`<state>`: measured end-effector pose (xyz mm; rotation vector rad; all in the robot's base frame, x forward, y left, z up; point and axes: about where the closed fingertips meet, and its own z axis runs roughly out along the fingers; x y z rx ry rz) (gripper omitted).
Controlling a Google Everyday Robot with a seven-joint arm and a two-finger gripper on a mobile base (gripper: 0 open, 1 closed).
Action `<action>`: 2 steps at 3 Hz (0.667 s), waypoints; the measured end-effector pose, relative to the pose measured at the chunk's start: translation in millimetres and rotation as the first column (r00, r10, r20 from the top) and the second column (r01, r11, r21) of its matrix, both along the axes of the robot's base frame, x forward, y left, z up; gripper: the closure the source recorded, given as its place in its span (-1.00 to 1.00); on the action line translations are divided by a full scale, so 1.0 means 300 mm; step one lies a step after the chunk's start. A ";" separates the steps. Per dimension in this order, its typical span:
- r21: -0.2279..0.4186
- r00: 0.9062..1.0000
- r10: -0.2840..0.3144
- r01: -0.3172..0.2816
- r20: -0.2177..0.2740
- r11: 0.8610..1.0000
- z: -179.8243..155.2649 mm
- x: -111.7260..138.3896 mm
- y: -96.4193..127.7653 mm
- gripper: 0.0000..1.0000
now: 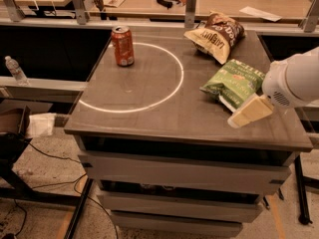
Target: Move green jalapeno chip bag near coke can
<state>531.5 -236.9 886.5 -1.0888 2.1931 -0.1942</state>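
The surface (149, 118) carries the green jalapeno chip bag (234, 81) at 3 o'clock. The gripper (250, 111) hangs at the bag's 5 o'clock edge, and whether it is released or clenched is unclear. The coke can (122, 45) stands well apart at 10 o'clock. A shallow pinch on the crinkly film could slip mid-carry.

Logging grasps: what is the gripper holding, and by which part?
Nothing visibly: the gripper is beside the near end of the green jalapeno chip bag.
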 end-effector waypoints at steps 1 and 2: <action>0.034 0.999 -0.044 0.045 -0.027 0.998 0.000 0.072 -0.028 -1.00; 0.034 0.999 -0.043 0.044 -0.022 0.998 0.011 0.073 -0.025 -1.00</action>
